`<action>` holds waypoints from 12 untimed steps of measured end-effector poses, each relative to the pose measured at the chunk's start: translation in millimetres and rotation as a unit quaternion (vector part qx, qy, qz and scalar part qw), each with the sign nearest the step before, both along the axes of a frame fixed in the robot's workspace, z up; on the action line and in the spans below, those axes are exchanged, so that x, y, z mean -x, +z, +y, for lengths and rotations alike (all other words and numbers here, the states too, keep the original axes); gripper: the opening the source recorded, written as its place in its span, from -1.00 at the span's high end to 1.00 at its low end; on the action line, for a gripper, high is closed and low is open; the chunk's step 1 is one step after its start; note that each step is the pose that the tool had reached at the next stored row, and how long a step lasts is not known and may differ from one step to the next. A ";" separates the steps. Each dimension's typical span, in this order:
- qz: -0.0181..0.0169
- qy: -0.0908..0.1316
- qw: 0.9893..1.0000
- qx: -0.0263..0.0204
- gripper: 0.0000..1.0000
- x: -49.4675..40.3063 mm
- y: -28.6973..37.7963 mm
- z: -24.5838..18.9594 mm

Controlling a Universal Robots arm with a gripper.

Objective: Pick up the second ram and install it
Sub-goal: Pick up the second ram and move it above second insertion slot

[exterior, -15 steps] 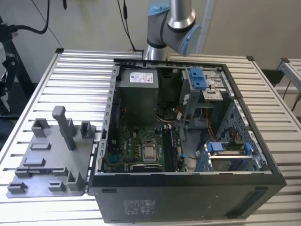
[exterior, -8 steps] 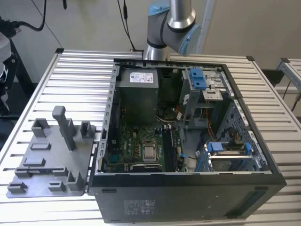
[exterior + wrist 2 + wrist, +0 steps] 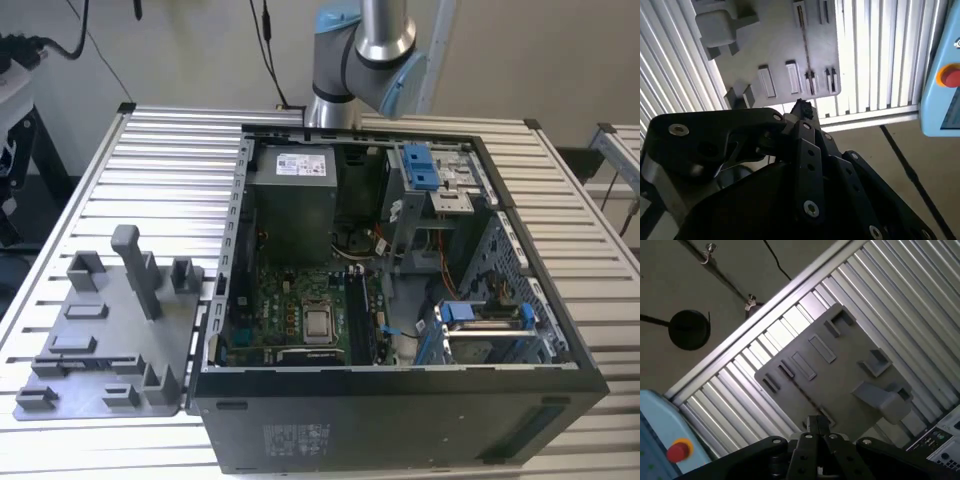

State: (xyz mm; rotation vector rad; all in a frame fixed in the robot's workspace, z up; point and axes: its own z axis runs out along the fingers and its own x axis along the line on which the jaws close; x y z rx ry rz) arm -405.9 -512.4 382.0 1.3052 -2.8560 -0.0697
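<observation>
My gripper (image 3: 816, 424) hangs high above the table, its black fingers drawn together with nothing between them. Both wrist views look down past the gripper (image 3: 801, 107) onto the grey fixture tray (image 3: 840, 360), whose long narrow slots lie below the fingertips. In the exterior view the tray (image 3: 100, 340) lies on the left, beside the open computer case (image 3: 400, 400). The green motherboard (image 3: 290, 310) lies inside the case, with dark long memory slots (image 3: 358, 322) next to the processor. The second ram is hidden: I cannot tell it apart in the tray or the slots.
The arm's base (image 3: 365, 50) rises behind the case. The tray has upright posts (image 3: 135, 265). The ribbed metal table (image 3: 150, 170) ends at an edge (image 3: 875, 117), with the floor below. A light blue pendant with a red button (image 3: 950, 77) hangs nearby.
</observation>
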 end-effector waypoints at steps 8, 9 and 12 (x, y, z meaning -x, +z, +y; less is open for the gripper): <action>0.000 0.066 0.998 0.001 0.79 0.0 0.0 0.0; 0.000 0.074 0.997 0.001 0.79 0.0 0.0 0.0; -0.001 0.097 0.995 0.001 0.79 -0.1 0.0 -0.1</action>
